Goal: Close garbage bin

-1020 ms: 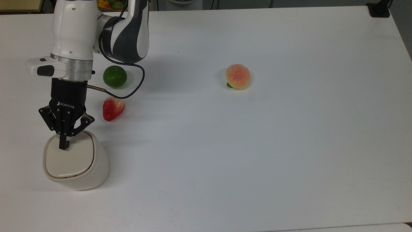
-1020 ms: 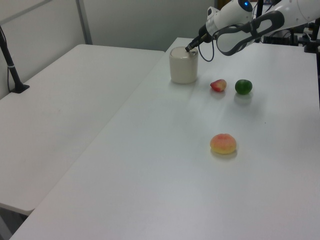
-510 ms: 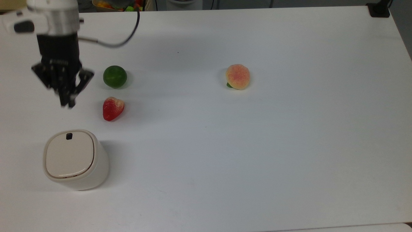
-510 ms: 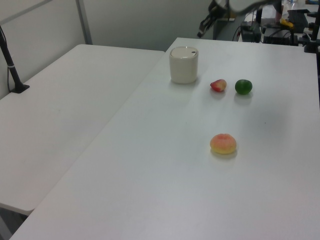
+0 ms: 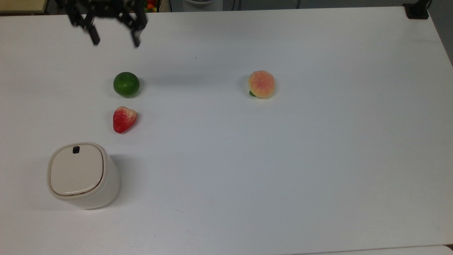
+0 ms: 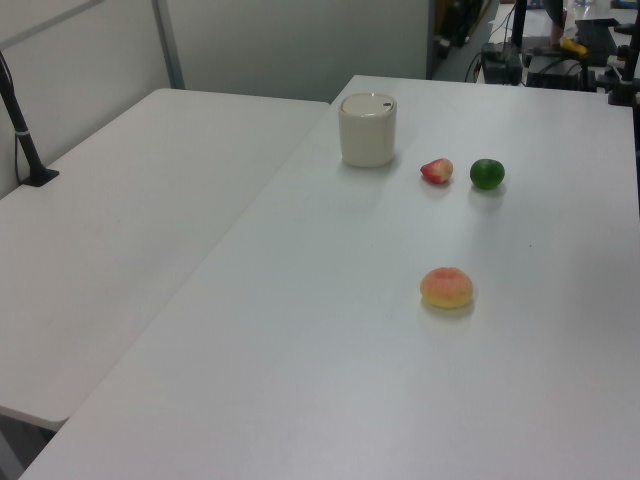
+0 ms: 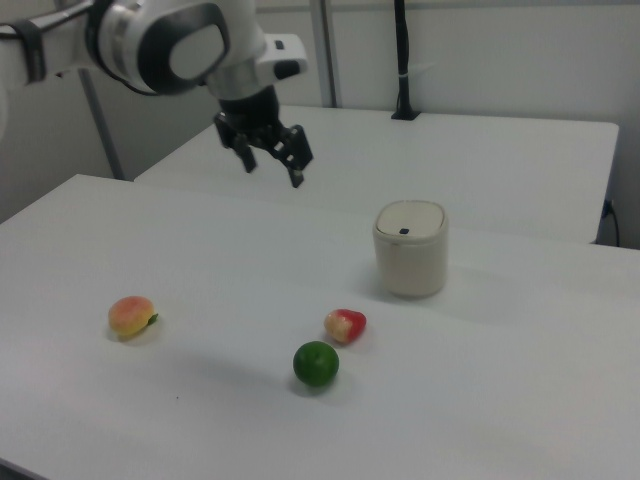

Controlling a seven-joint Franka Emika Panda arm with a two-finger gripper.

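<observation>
Table: a broad white table [image 5: 283,170] carries everything; its top is matte, plain and evenly lit, with soft shadows beside each object
Second table: in the left view another white table [image 6: 130,210] stands edge to edge with the first, on the left view's left
Room: pale wall panels with a grey upright post [image 6: 168,45] behind the tables in the left view; a black pole on a black foot [image 6: 28,150] stands at the far left of the second table; dark equipment and cables crowd the left view's upper right corner
Garbage bin: the garbage bin [image 5: 83,175] stands upright near the top view's lower left corner, cream-white with a rounded-square body; its flat lid lies down flush on the rim, the small black latch [image 5: 76,149] on the lid's far edge
Gripper: the gripper [image 5: 115,39] hangs above the table's far edge at the top view's upper left, well apart from the bin; its two black fingers are spread wide with nothing between them
Arm: in the right view the white arm [image 7: 180,45] reaches in from the right view's upper left
Strawberry: a red strawberry [image 5: 124,119] lies near the bin, between it and the lime
Lime: a green lime [image 5: 126,84] sits just beyond the strawberry
Peach: a peach [image 5: 261,84] rests alone toward the table's middle, well apart from the others
</observation>
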